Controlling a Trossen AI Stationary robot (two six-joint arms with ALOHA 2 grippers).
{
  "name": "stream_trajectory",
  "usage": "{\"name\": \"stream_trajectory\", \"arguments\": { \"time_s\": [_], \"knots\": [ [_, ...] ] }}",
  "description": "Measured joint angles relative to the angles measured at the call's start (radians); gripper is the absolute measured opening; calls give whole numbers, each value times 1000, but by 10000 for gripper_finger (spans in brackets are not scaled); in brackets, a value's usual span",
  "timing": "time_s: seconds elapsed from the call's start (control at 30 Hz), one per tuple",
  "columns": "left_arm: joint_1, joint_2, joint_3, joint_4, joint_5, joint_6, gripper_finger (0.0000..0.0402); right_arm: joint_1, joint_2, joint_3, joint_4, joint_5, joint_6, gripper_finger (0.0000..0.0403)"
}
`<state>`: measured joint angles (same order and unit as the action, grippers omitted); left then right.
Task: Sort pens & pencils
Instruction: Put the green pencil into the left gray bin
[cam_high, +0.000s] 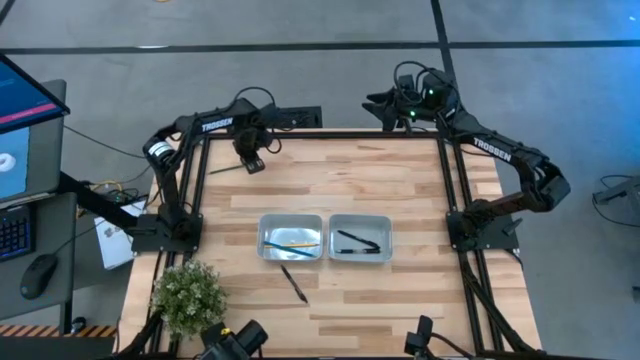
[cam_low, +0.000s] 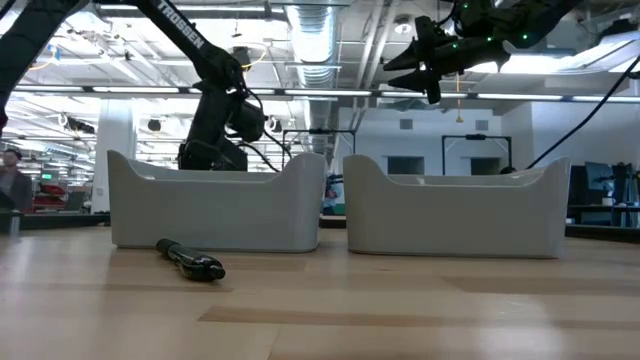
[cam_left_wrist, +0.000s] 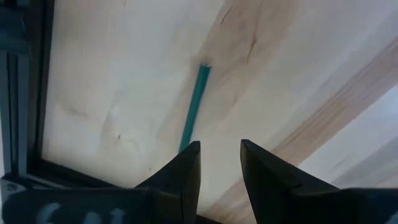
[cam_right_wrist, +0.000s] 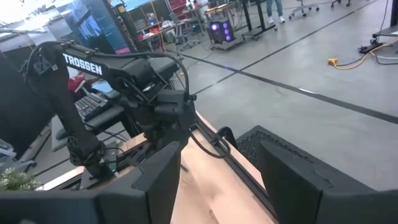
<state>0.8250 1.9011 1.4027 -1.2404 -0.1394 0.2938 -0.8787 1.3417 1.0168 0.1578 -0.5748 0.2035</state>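
While the left pincer (cam_high: 252, 163) hangs low over the counter (cam_high: 400, 180) near its 11 o'clock corner, its fingers (cam_left_wrist: 186, 171) stand a little apart with nothing between them. Just beyond their tips lies a green pencil (cam_left_wrist: 194, 106); its near end is hidden behind one finger. In the high view this pencil (cam_high: 222, 170) is only a faint thin line at 9 o'clock of the pincer.

The right pincer (cam_high: 385, 103) is raised beyond the counter's 1 o'clock corner, spread wide and empty.

Toward the counter's middle sit two grey trays side by side. The left tray (cam_high: 265, 226) holds a yellow pencil (cam_high: 296, 241) and a light blue one, which is hard to make out. The right tray (cam_high: 385, 224) holds dark pens (cam_high: 357, 241); their count is unclear. In the low view the tray walls hide all contents.

One black pen (cam_high: 294, 283) lies on the bare wood at 6 o'clock of the left tray.
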Motion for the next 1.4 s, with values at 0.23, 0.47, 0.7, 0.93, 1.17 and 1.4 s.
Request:
{"name": "stream_trajectory", "arguments": {
  "time_s": [0.23,0.47,0.7,0.93,1.17,1.4],
  "knots": [
    [11,0,0,-10,-5,-41,106,0,0,0,0,0,0,235],
    [13,0,0,-69,-10,-15,151,0,0,0,0,0,-1,235],
    [13,0,0,-97,-7,-17,184,-1,0,0,0,0,-2,235],
    [24,0,0,-119,-6,11,183,-1,0,0,0,0,-2,235],
    [58,-1,0,-133,-6,-26,183,-1,0,0,0,0,-3,235],
    [81,-1,0,-130,2,-29,183,-1,0,0,0,1,-5,235]
  ]
}}
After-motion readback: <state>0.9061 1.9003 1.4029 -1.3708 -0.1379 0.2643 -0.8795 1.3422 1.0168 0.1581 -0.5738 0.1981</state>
